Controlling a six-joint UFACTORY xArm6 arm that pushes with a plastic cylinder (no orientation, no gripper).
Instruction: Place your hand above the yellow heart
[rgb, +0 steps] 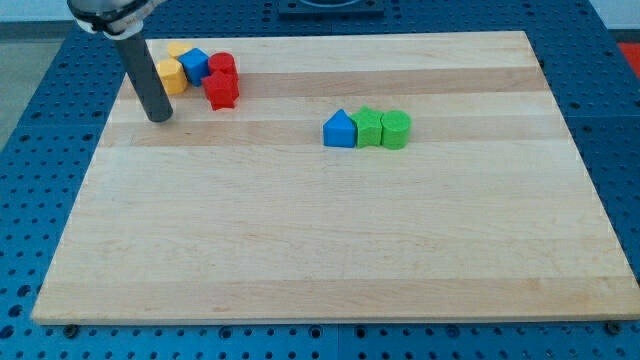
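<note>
My tip (160, 117) rests on the wooden board (330, 230) near its top left corner. Just to the tip's upper right lies a cluster of blocks. A yellow block (171, 76) sits closest, right beside the rod; whether it is the heart I cannot tell. A second yellow block (179, 50) peeks out behind it. A blue block (195, 65) sits between the yellow ones and two red blocks (222, 66) (222, 89). The tip is below and left of the nearest yellow block, not touching it.
A row of three touching blocks lies right of the board's centre: a blue triangular block (339, 130), a green block (369, 128) and a green rounded block (396, 129). A blue perforated table (30, 150) surrounds the board.
</note>
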